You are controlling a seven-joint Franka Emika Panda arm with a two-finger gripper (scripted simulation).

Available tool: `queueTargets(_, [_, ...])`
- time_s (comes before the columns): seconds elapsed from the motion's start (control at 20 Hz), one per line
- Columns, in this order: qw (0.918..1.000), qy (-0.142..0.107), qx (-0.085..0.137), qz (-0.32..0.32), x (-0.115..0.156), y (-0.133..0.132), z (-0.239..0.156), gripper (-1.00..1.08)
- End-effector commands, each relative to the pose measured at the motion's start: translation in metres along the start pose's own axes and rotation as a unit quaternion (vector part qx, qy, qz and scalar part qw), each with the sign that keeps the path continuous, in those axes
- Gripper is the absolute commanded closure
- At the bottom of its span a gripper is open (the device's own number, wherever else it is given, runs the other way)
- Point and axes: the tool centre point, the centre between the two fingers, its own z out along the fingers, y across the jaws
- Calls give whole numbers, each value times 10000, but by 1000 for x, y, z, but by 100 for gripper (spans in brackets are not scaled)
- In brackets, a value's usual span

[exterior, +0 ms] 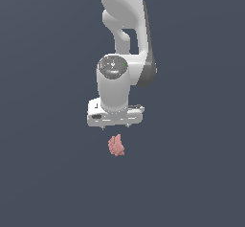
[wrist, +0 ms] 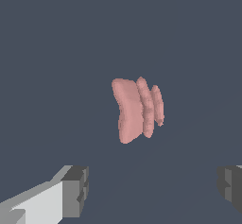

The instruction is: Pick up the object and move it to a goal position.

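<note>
The object [exterior: 116, 145] is a small salmon-pink ridged lump lying on the dark grey surface, just in front of the white arm in the exterior view. It also shows in the wrist view [wrist: 137, 108], with several ridges along one side. My gripper [exterior: 116, 126] hangs above and slightly behind it, not touching it. In the wrist view the gripper [wrist: 153, 190] is open: its two dark fingertips [wrist: 76, 190] stand wide apart with nothing between them, and the object lies beyond them.
The dark grey surface [exterior: 191, 173] runs flat in all directions with no other objects in view. The white arm [exterior: 125, 34] rises behind the gripper.
</note>
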Motion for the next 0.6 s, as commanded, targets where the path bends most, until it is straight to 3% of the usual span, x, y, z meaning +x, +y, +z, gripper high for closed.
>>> queueTargets(0.0, [9998,-15,25,-185,11,1,11,-92])
queueTargets(0.55, [9977,-42,116,-666,38,5,42,-92])
